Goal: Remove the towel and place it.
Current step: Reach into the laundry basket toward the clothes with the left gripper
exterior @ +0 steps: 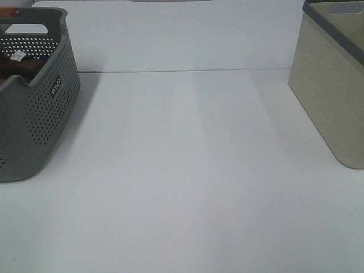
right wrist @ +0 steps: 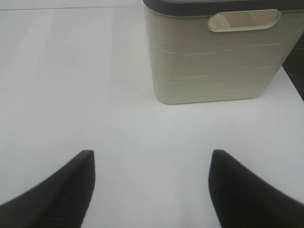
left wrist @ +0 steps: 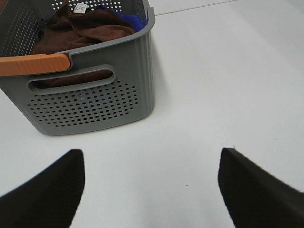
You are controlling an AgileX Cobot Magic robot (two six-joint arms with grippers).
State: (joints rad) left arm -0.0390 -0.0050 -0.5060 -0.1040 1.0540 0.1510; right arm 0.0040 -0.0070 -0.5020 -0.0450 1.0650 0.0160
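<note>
On the white counter [exterior: 182,187], a grey perforated basket [left wrist: 95,104] stands ahead of the left end effector [left wrist: 151,190], a beige bin [right wrist: 213,61] ahead of the right end effector [right wrist: 152,187].

Brightness: you have bright, even light with a cool cast over the white surface [exterior: 182,187], and no hard glare.
Shadows: soft only. The grey basket [exterior: 40,125] and the beige bin [exterior: 330,102] each shade the surface toward the middle.
Focus: your high view is slightly soft. In the wrist views the left claw [left wrist: 151,151] and right claw [right wrist: 152,152] are dark and blurred at the edges.
Dim spots: the basket's inside.
</note>
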